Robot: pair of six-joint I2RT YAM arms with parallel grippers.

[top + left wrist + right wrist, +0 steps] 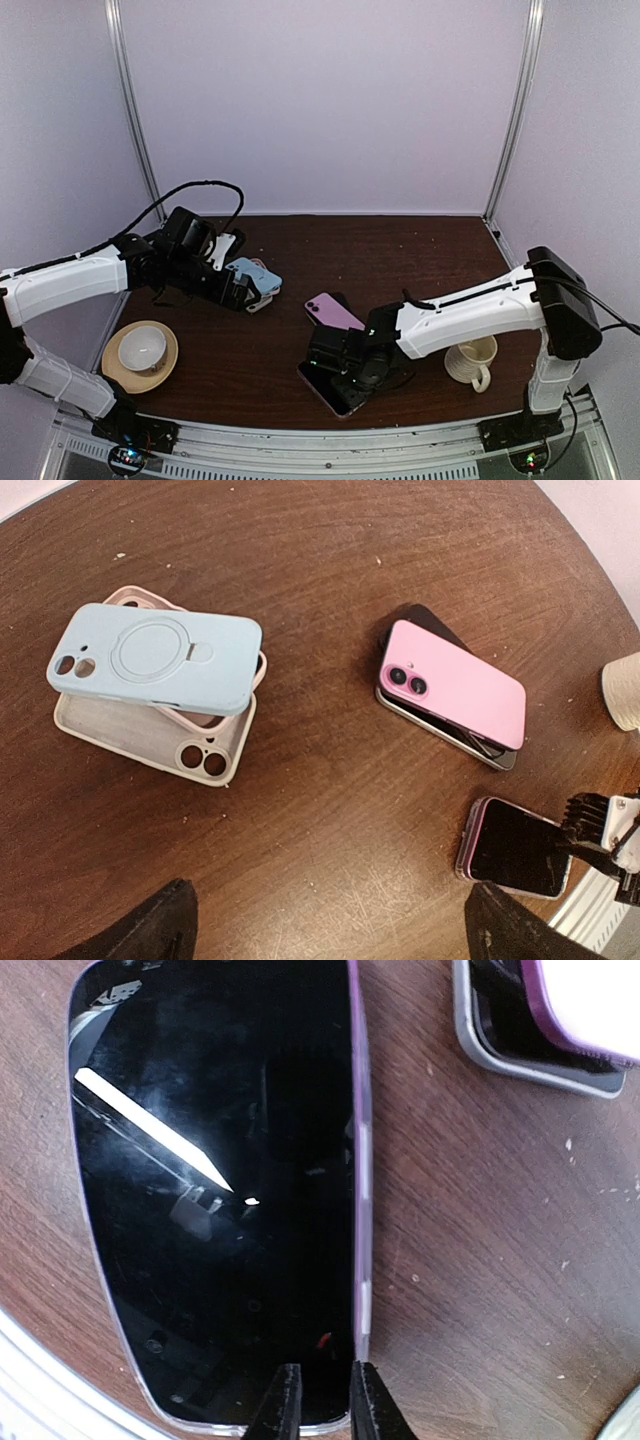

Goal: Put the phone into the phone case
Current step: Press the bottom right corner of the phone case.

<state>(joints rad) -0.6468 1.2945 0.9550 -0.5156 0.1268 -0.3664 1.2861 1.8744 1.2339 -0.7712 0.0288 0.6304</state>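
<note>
A phone with a black screen and a purple rim lies face up near the table's front edge, seemingly in a clear case; it also shows in the top view and the left wrist view. My right gripper sits low over its near right corner, fingers almost together, one over the screen and one at the purple rim. A pale blue case lies on a pink case and a beige case. My left gripper is open and empty, hovering beside those cases.
A pink phone lies stacked on a dark phone at the table's middle. A cup on a saucer stands front left. A cream mug stands front right, close to my right arm.
</note>
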